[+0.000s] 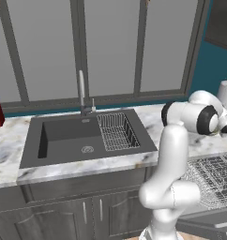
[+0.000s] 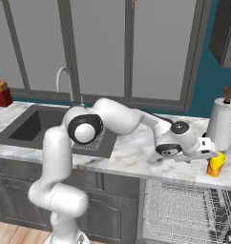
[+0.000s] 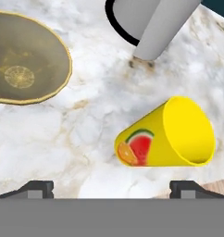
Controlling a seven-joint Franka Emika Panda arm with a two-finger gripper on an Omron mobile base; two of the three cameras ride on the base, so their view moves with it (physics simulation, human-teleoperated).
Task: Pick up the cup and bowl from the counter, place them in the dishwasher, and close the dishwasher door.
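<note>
A white-and-grey marbled stone worktop (image 2: 136, 155) with brownish veins runs under tall grey-framed windows, with teal wall at the right. In the hand view the two dark fingers (image 3: 36, 189) stand wide apart at the bottom edge, clamped on nothing, and the bare worktop lies between them. The gripper (image 2: 214, 153) hovers over the right part of the worktop, just beside the yellow cup (image 3: 167, 134) printed with a watermelon slice and an orange. The cup stands on the worktop, near its front edge. Near it, well apart, sits a shallow brownish bowl (image 3: 26, 60) with a thin yellow rim. Just beyond the cup stands a white paper-towel roll (image 2: 222, 124) on a holder with a brown top. Below the worktop, at the right, the dishwasher (image 2: 184, 212) shows its silvery wire-grid rack, with the grey dishwasher door (image 1: 207, 225) lowered. Farther left lies a dark grey sink (image 1: 64, 140) with a small wire basket (image 1: 116, 131) and a tall tap (image 1: 81, 91). At the far left stands a red block (image 2: 0, 95).
</note>
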